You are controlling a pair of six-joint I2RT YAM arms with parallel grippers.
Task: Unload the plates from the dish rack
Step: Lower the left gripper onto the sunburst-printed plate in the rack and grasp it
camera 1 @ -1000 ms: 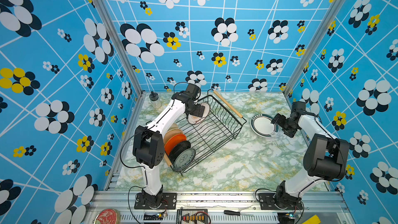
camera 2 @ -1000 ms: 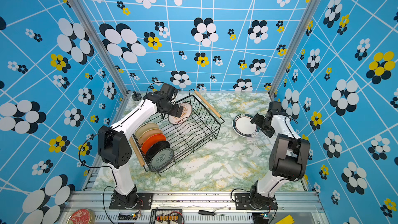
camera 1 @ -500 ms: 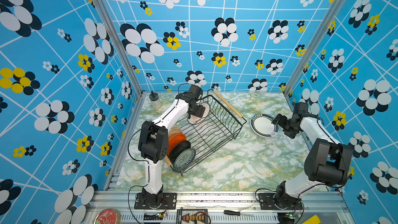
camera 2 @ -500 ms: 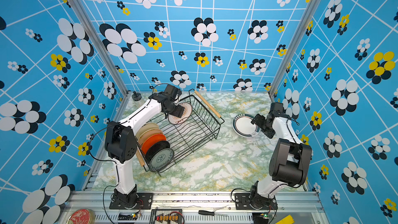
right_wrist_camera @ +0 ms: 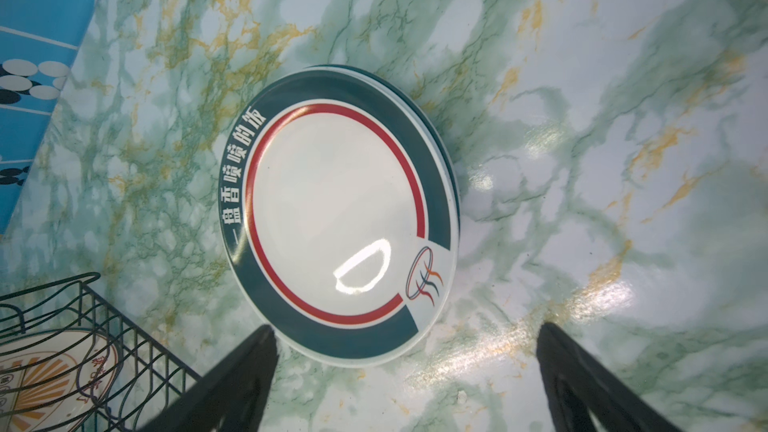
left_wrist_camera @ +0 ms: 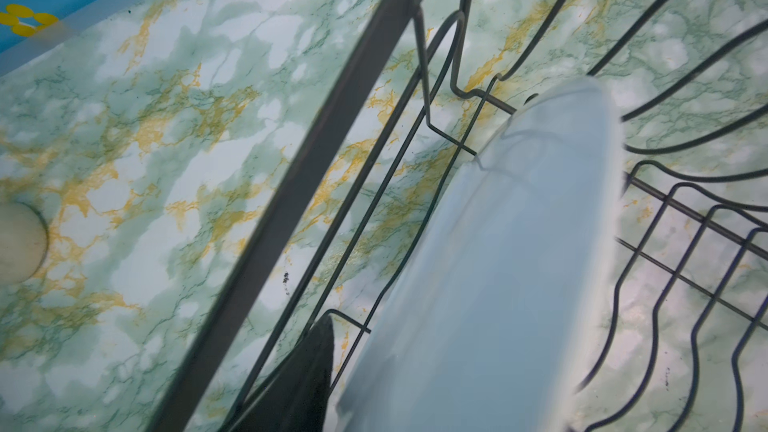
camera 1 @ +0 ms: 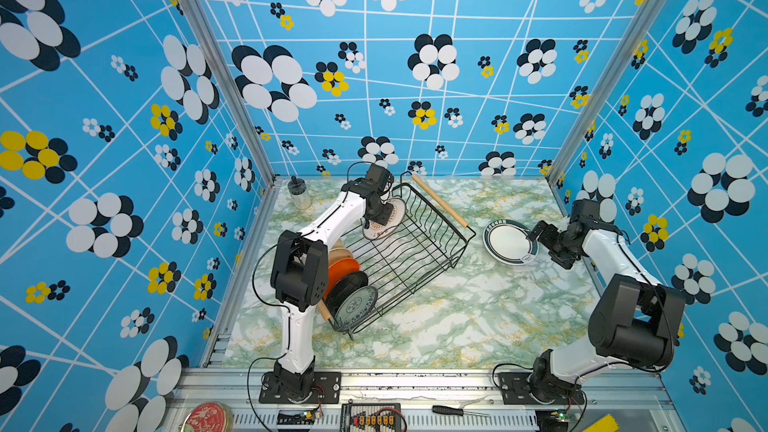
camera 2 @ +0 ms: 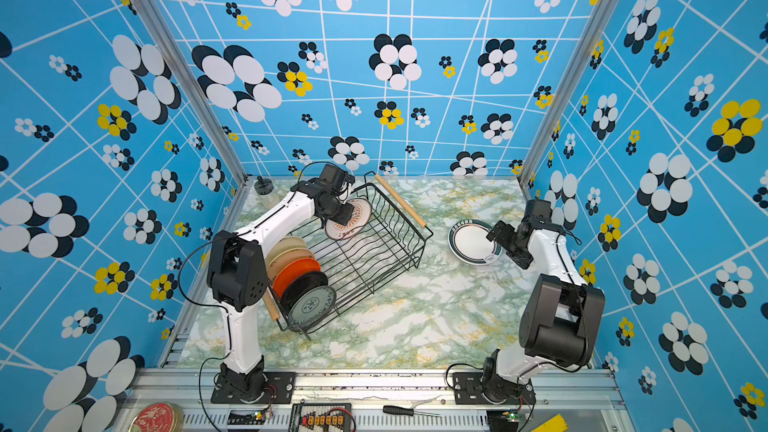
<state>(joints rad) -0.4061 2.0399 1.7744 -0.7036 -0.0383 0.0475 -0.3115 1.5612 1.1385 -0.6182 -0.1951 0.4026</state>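
Swung right since a second ago, the left arm's elbow now stands closer to the rack (camera 1: 419,255), and the left gripper (camera 1: 380,214) has narrowed at the top rim of the sunburst plate (camera 1: 394,218). The left wrist view shows one dark finger (left_wrist_camera: 307,384) beside that blurred rim, but I cannot tell whether the jaws have caught it. This plate leans at the rack's far end, printed face up and to the right; its red characters are too small to read. The rack's long axis runs from near left to far right, with a wooden handle (camera 1: 438,200) across the far end. Five plates (camera 1: 351,280) stand on edge in a row at the near-left end. On the table (camera 1: 457,317), right of the rack, a white plate (right_wrist_camera: 332,218) lies flat on another dark rim; its green band reads "一盘香喷喷的饭". The right gripper (right_wrist_camera: 407,328) hangs just beside it, jaws spread wide and empty.
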